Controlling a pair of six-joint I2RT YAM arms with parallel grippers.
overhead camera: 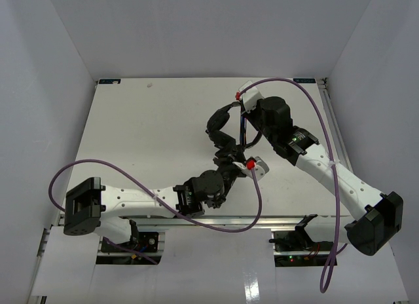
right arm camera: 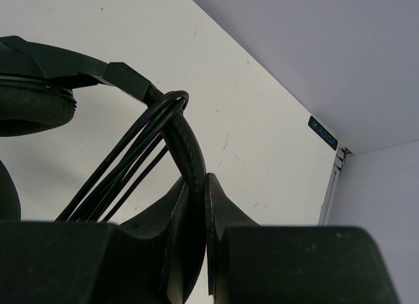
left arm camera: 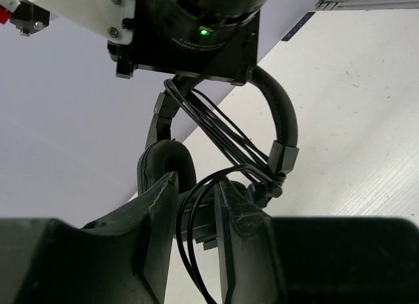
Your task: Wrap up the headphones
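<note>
Where the left gripper point(left arm camera: 195, 186) stands with its jaws parted, a loose loop of the cable point(left arm camera: 226, 133) passes between them beside an earcup point(left arm camera: 167, 161). Beyond, the headphones point(overhead camera: 218, 122) sit over the middle of the table point(overhead camera: 144, 127), their headband point(right arm camera: 186, 140) pinched tight by the right gripper point(right arm camera: 196, 181).

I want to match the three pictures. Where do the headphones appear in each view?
Top external: the headphones are just right of centre, between the two arm tips.
Left wrist: the headphones fill the centre, above the left fingers.
Right wrist: the headphones run from upper left to bottom centre, headband between the right fingers.
Shared landmark: the white table behind them.
</note>
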